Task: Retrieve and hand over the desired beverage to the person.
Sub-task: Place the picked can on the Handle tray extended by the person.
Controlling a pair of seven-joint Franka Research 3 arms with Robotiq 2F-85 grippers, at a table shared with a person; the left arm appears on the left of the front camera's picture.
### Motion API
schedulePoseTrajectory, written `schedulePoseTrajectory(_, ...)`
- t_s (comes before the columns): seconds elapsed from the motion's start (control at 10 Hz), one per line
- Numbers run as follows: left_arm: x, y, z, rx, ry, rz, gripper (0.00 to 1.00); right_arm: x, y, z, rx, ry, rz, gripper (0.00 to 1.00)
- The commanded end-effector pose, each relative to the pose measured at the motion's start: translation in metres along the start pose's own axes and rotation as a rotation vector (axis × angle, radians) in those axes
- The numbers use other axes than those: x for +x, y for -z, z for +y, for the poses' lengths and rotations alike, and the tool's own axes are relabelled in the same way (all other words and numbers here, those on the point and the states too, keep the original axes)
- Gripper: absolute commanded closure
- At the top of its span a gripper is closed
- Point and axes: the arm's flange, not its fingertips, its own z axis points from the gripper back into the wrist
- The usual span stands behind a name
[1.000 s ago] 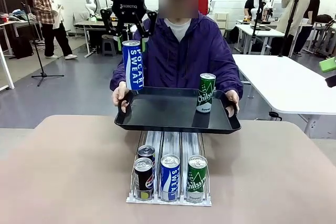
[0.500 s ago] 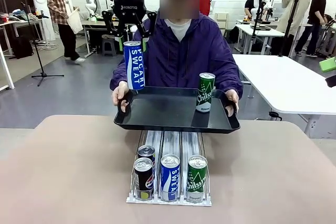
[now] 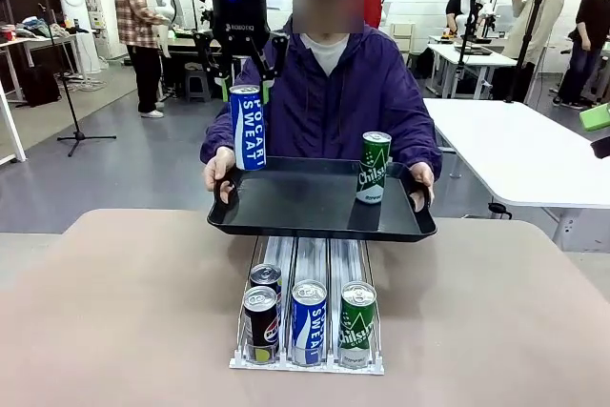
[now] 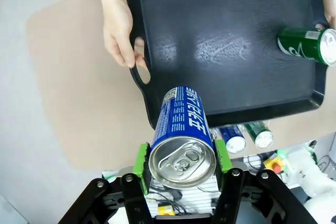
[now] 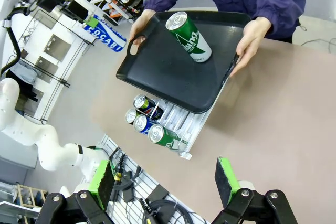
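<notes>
The blue Pocari Sweat can (image 3: 248, 128) hangs upright over the left end of the black tray (image 3: 305, 226), clamped near its top between the green pads of the left gripper (image 4: 182, 162). The person (image 3: 329, 102) in the purple jacket holds the tray by both handles above the table (image 3: 124, 312). A green Chilsung can (image 3: 374, 168) stands on the tray's right side. Below, the can rack (image 3: 307, 361) holds four cans. The right gripper (image 5: 166, 183) hovers high, fingers spread wide apart, holding nothing.
</notes>
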Motion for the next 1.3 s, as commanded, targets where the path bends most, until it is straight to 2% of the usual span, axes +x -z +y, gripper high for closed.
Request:
schedulePoseTrajectory(0.0, 0.026, 0.002, -0.008, 0.050, 0.066, -0.036, 0.42, -0.001, 0.003, -0.001, -0.014, -0.005, 0.005, 0.00)
schedulePoseTrajectory(0.2, 0.051, 0.012, -0.014, 0.094, 0.103, -0.022, 0.42, -0.001, 0.003, -0.001, -0.014, -0.005, 0.005, 0.00)
schedulePoseTrajectory(0.4, 0.074, 0.026, -0.018, 0.064, 0.126, 0.001, 0.42, -0.001, 0.003, -0.001, -0.014, -0.005, 0.005, 0.00)
schedulePoseTrajectory(0.7, 0.088, 0.046, -0.018, 0.050, 0.140, -0.013, 0.42, -0.001, 0.003, -0.001, -0.014, -0.005, 0.005, 0.00)
schedulePoseTrajectory(1.2, 0.096, 0.073, -0.021, 0.049, 0.171, 0.038, 0.42, -0.001, 0.003, -0.001, -0.014, -0.005, 0.005, 0.00)
